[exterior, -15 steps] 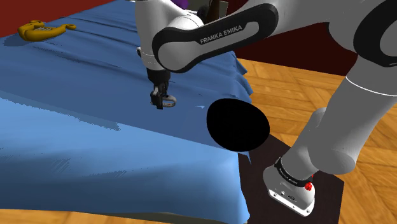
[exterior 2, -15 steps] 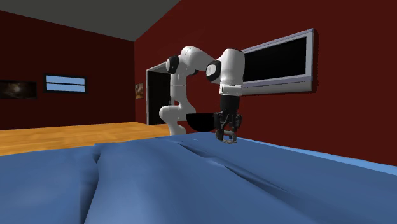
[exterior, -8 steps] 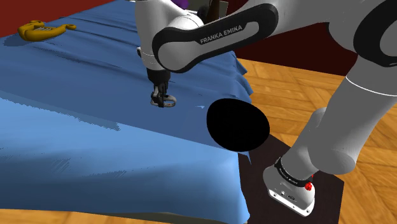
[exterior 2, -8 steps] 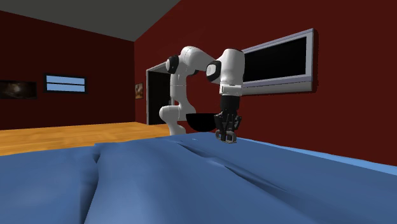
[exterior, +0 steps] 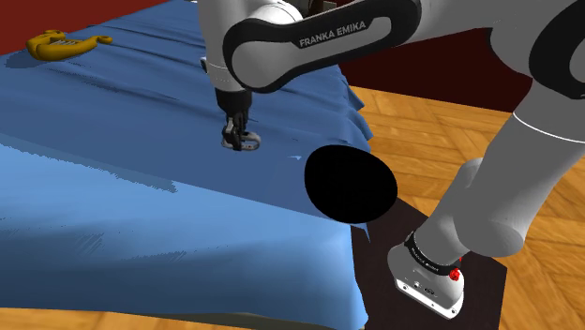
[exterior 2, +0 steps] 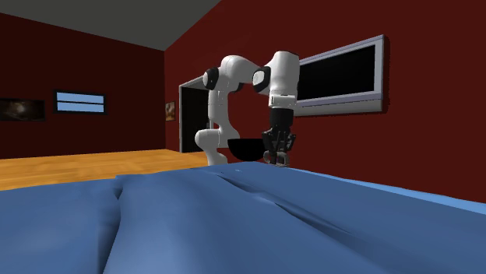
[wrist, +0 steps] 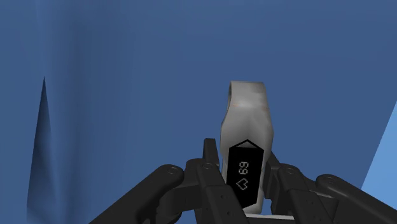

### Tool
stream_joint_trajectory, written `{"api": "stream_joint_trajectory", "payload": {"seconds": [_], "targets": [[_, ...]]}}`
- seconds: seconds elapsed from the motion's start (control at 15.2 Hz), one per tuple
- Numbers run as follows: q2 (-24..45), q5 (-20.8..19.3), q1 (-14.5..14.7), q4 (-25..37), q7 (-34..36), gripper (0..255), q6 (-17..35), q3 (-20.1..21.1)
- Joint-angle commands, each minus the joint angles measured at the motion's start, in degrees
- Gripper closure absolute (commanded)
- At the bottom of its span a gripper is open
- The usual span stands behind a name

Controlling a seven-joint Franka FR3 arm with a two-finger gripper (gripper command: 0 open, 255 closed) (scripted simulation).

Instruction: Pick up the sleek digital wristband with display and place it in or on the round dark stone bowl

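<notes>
Grey, the wristband (wrist: 250, 108) is clasped by the gripper (wrist: 245, 167) over blue cloth (exterior: 112, 206). In the shoulder view the black bowl (exterior: 352, 183) is seen at its four o'clock.

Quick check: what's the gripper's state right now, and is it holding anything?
Gripper: closed, fingers clasping the grey wristband at its display.
</notes>
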Motion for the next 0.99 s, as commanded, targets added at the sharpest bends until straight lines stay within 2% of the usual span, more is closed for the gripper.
{"api": "stream_joint_trajectory", "payload": {"seconds": [0.0, 0.92], "targets": [[-0.18, 0.12, 0.0, 1.31, -0.2, 255, -1.48, 0.01], [-1.46, 0.81, 0.06, 10.55, -1.33, 255, -11.9, 0.14]]}}
